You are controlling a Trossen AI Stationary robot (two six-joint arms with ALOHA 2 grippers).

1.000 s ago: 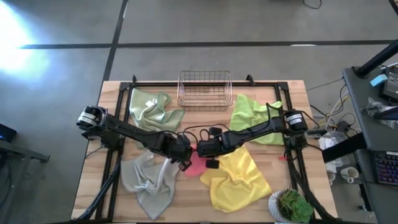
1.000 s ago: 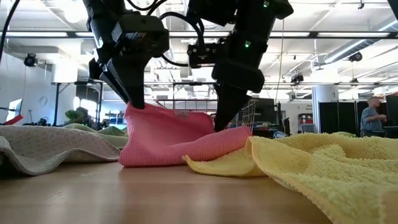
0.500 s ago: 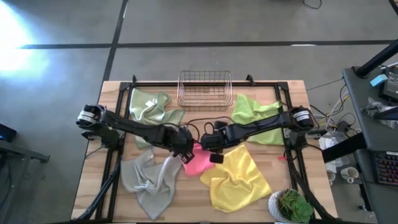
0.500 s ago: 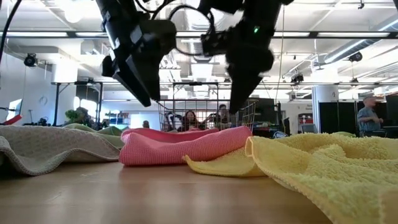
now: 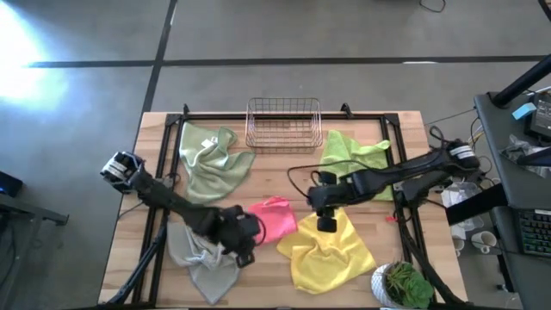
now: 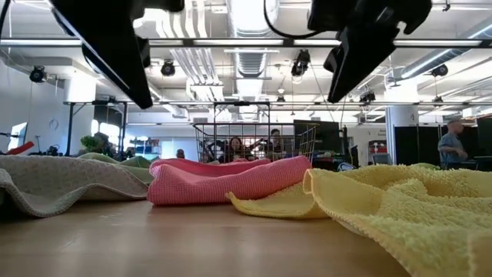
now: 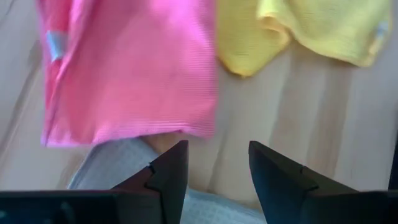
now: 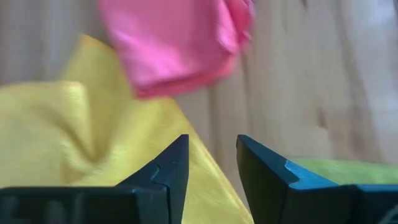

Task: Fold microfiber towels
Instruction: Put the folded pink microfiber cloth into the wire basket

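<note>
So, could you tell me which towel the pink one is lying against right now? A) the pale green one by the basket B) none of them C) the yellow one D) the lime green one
C: the pink towel sits folded at the table's middle with the yellow towel right at its edge; the low view shows them touching.

From my overhead feed the leafy green potted plant (image 5: 401,286) at five o'clock is cut by the bottom edge; the left arm covers part of the crumpled grey-beige microfiber towel (image 5: 194,250); both wrist feeds blur the folded pink microfiber towel (image 7: 127,68).
</note>
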